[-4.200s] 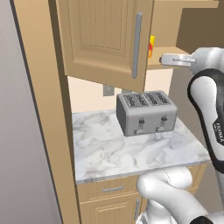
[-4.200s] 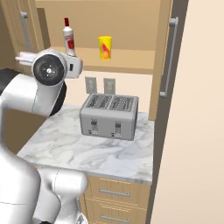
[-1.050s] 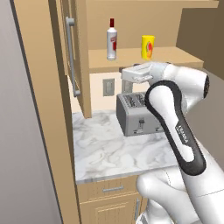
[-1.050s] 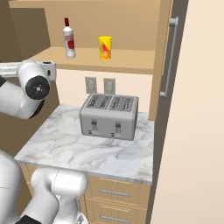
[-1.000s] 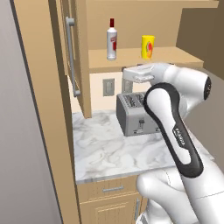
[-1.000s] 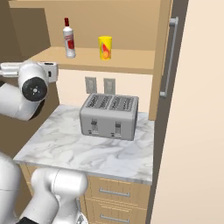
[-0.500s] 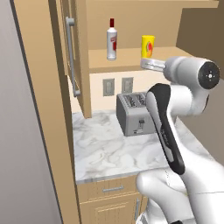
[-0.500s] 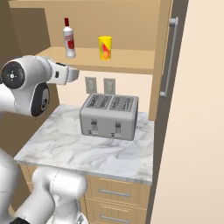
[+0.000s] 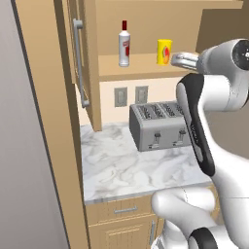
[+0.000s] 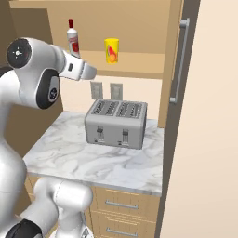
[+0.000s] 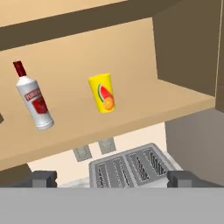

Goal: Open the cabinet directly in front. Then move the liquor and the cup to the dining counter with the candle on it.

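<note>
**Cabinet open, hand empty and facing the shelf: pick not yet started**

Nearest: the gripper (image 11: pixel 111 179) has its two dark fingertips spread as wide as they go at the bottom of the hand view, with nothing between them. The hand carries nothing.

Below and beyond the fingertips: a grey four-slot toaster (image 10: pixel 116 123) on the short marble counter (image 9: pixel 126 170), drawers underneath.

Mid-depth: the cabinet (image 9: pixel 85 63) stands open. Its left door is swung out edge-on in the left base view, and the right door (image 10: pixel 179 65) likewise in the right base view, each with a long silver bar handle.

Farthest: on the cabinet shelf the liquor (image 11: pixel 34 98) stands upright towards the left, and the cup (image 11: pixel 103 92) stands upright to its right, clearly apart from it. Both are well back from the fingertips. The dining counter and candle are out of frame.

Risks, as judged from this pose:
- The bottle is slim and tall. A finger brushing its side on the way in would probably tip it, and it could roll off the shelf onto the toaster.
- The forearm is close to the shelf front, so a reach made too low could strike the edge.
- Swinging wide on the way out could catch either open door.
</note>
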Robot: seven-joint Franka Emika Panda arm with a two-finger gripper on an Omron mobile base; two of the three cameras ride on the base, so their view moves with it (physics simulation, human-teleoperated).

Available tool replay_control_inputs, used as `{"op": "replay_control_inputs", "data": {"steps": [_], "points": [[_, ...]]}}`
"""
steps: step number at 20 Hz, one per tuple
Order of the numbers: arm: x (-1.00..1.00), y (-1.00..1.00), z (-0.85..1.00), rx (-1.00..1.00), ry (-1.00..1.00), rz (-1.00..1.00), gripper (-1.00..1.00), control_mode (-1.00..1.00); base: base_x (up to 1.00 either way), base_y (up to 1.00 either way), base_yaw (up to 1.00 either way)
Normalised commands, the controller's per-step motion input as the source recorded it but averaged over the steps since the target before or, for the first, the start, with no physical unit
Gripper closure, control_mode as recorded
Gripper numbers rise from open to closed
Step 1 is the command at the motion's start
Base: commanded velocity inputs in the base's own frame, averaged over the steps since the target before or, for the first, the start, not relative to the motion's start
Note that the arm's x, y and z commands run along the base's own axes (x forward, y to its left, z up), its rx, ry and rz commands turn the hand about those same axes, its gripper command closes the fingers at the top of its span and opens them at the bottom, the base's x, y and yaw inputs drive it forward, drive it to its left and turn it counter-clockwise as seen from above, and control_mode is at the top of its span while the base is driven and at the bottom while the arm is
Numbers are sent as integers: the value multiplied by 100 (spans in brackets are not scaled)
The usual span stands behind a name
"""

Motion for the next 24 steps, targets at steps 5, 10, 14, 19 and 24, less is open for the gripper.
{"op": "replay_control_inputs", "data": {"steps": [5, 10, 14, 19, 24], "points": [[37, -2, 0, 0, 8, 0, -100, -100, 0, 0, 0], [54, -21, 0, 0, 9, 0, -100, -100, 0, 0, 0], [29, -54, 1, 5, 1, 1, -100, -100, 0, 0, 0], [2, -52, 0, 3, -5, 1, -100, -100, 0, 0, 0], [9, -26, 17, 4, -3, 0, -100, -100, 0, 0, 0]]}}
